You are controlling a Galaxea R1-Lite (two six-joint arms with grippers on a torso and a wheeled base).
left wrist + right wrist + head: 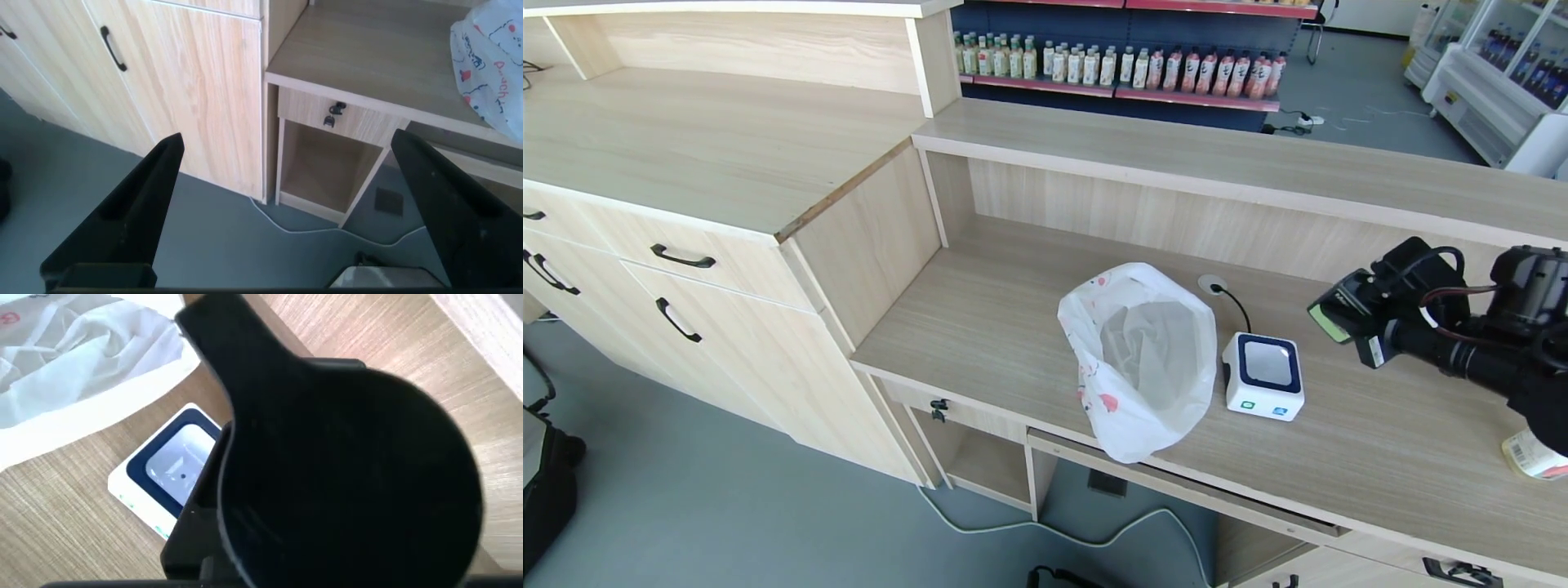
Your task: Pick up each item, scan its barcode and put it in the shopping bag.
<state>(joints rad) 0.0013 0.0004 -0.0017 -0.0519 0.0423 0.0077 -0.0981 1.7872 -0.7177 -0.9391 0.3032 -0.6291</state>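
nearest, the left gripper (288,139) hangs high before the cabinet fronts, over the grey floor. its two fingers (135,216) are spread wide with nothing between them.

on the wooden counter (1380,441) stands one white shopping bag (1143,359) at the front edge, mouth open upward. one white scanner (1264,374) with a dark blue face sits just beside the bag at its 3 o'clock. one black cable (1235,304) runs from the scanner toward 11 o'clock into a round grommet.

at about 2 o'clock from the scanner, above the counter, the right gripper (1364,314) is clamped on one dark round container (343,482). in the right wrist view the scanner lies close beneath it.

one labelled bottle (1534,457) lies on the counter at the scanner's 4 o'clock, partly hidden by the right arm.

far back at 12 o'clock, a store shelf (1119,91) carries one row of drink bottles, too small to count.
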